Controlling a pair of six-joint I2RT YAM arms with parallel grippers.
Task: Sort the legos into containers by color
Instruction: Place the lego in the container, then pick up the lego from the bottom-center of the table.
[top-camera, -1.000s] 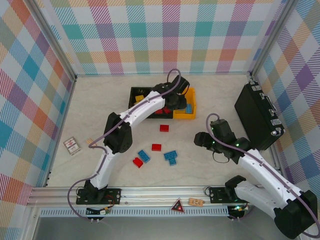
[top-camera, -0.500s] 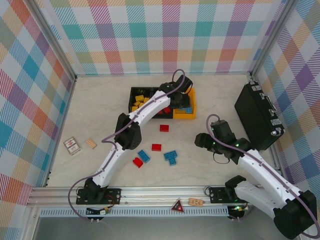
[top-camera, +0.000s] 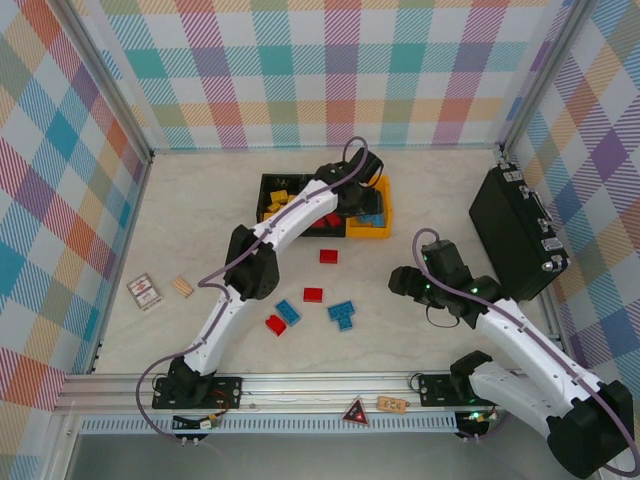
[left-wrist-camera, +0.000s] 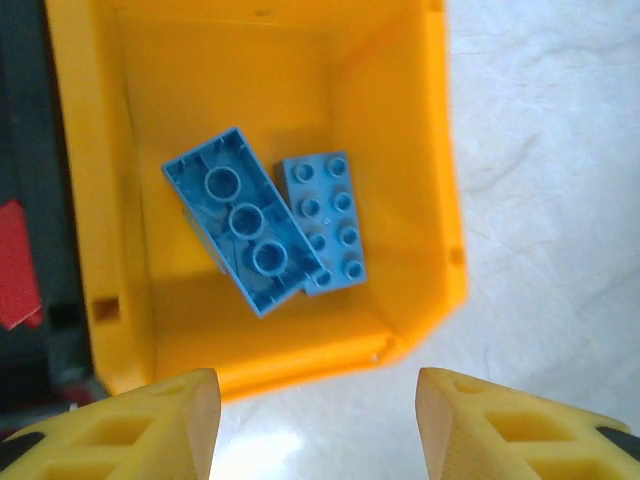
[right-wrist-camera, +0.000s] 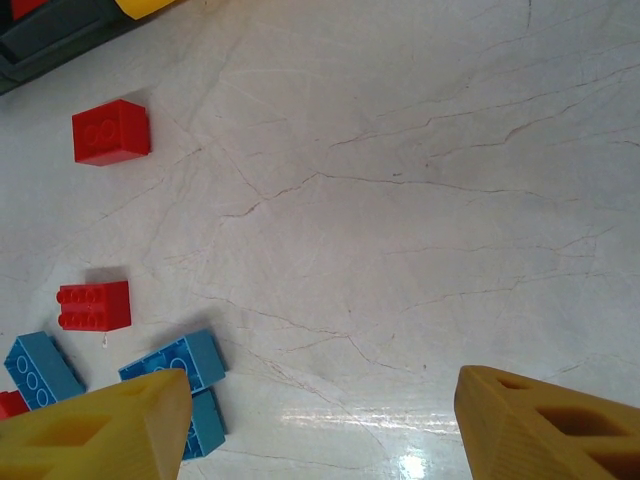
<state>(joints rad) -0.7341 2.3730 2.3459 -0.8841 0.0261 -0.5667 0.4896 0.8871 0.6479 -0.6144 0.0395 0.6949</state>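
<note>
Hovering over the yellow-orange bin (left-wrist-camera: 440, 200) with jaws spread and empty, the left gripper (left-wrist-camera: 318, 420) seems to be sorting blue, since two blue legos (left-wrist-camera: 245, 235) lie inside, while the right gripper (right-wrist-camera: 320, 430), likewise spread, hangs to the right of loose red and blue legos (right-wrist-camera: 170, 362) on the table (right-wrist-camera: 400, 200).

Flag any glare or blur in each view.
Left wrist: soft glare on the table by the yellow bin; the left gripper is out of focus. Right wrist: bright glare on the table near the right gripper. Top external: even light, faint shadows.
</note>
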